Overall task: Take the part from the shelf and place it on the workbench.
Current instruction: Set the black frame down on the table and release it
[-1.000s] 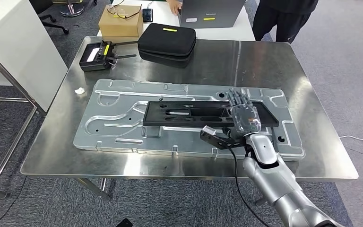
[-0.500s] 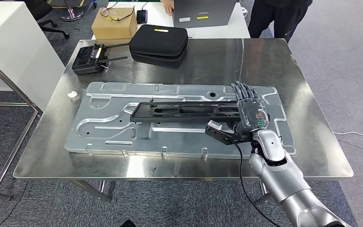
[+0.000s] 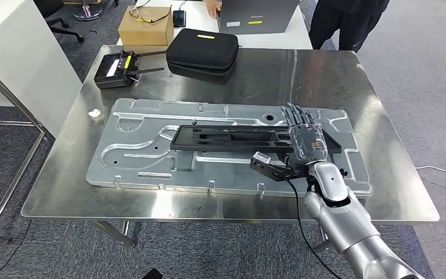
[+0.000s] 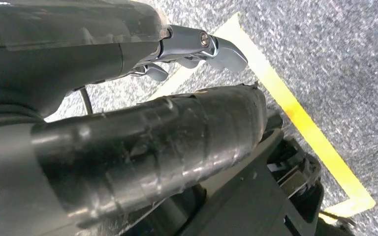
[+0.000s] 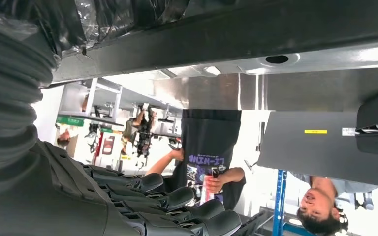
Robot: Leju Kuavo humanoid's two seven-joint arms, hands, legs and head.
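Fingers (image 3: 295, 116) of the right hand (image 3: 305, 139) lie spread over the black slotted part's (image 3: 232, 139) end; looks stiff, long, tippy.

We record a matt black part (image 3: 250, 139) lying on a bright silver embossed plate (image 3: 151, 157), which rests on the brushed steel-grey workbench (image 3: 337, 81); the right hand (image 3: 306, 139) over the part's end is dark grey on a silver arm. Beyond the plate we list a black zip case (image 3: 203, 49) with a yellow label, a black controller (image 3: 116, 68) with a yellow stripe, and a tan cardboard box (image 3: 148, 26). The carpet (image 3: 418, 58) around the workbench is speckled grey.
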